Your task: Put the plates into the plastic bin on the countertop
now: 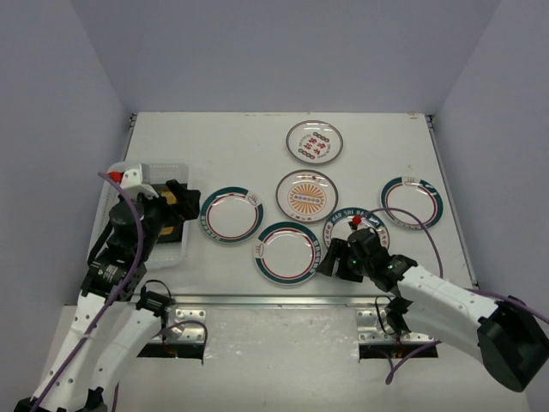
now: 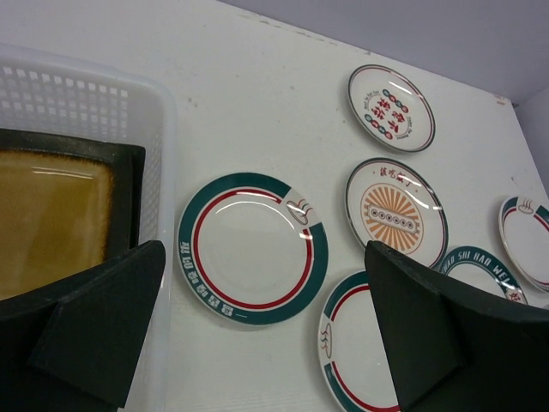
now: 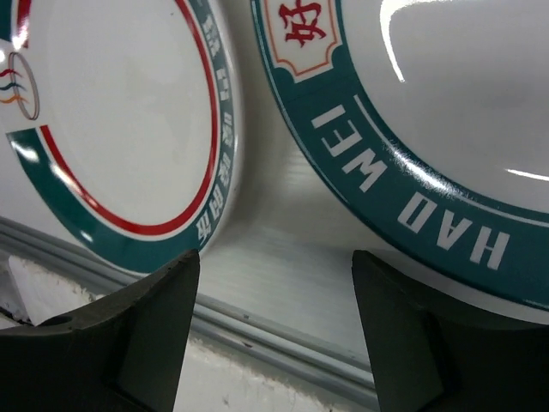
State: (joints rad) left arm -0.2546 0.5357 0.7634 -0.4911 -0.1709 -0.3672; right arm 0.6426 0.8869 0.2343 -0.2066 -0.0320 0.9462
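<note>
The plastic bin (image 1: 163,256) stands at the countertop's (image 1: 214,146) left edge and holds the amber square plate (image 2: 51,215). My left gripper (image 1: 176,206) hovers open and empty over the bin's right wall (image 2: 163,154). The teal square plate is hidden. Six round plates lie on the countertop: a green-banded one beside the bin (image 1: 232,215), one near the front (image 1: 288,252), one at the right (image 1: 412,202), the orange sunburst one (image 1: 306,195), the red-motif one (image 1: 314,142) and a lettered one (image 1: 352,219). My right gripper (image 1: 336,257) is open, low between the front plate (image 3: 120,129) and the lettered plate (image 3: 429,103).
The metal front edge (image 3: 283,339) runs just below my right gripper's fingertips (image 3: 171,283). Grey walls close in the countertop at the back and both sides. Purple cables trail along both arms.
</note>
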